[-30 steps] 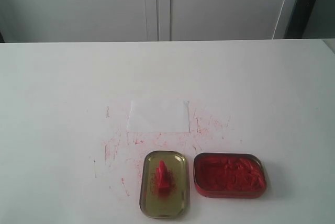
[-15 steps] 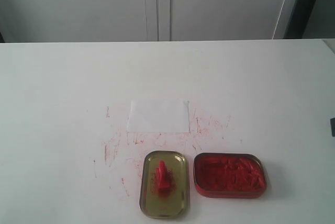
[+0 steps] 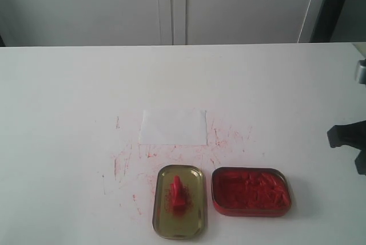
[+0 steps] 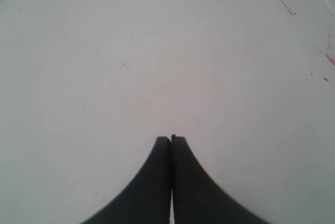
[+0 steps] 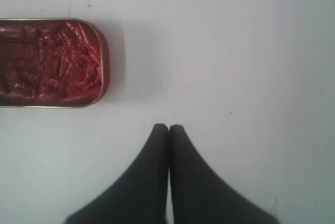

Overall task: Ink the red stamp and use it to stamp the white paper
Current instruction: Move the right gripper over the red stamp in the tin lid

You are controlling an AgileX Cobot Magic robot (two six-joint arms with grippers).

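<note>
Standing upright in the glossy oblong tin lid [image 3: 194,225], the red stamp [image 3: 177,192] sits beside the ink tin [image 3: 251,191] of rough red paste; the white paper [image 3: 172,126] lies flat beyond them. You see the left gripper [image 4: 170,138] and right gripper [image 5: 168,127] with fingers pressed together, empty. The right arm [image 3: 349,136] has newly entered view.

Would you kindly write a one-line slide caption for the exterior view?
Red stamp resting in the tin lid beside the open ink tin, white paper beyond on the ink-flecked table.
</note>
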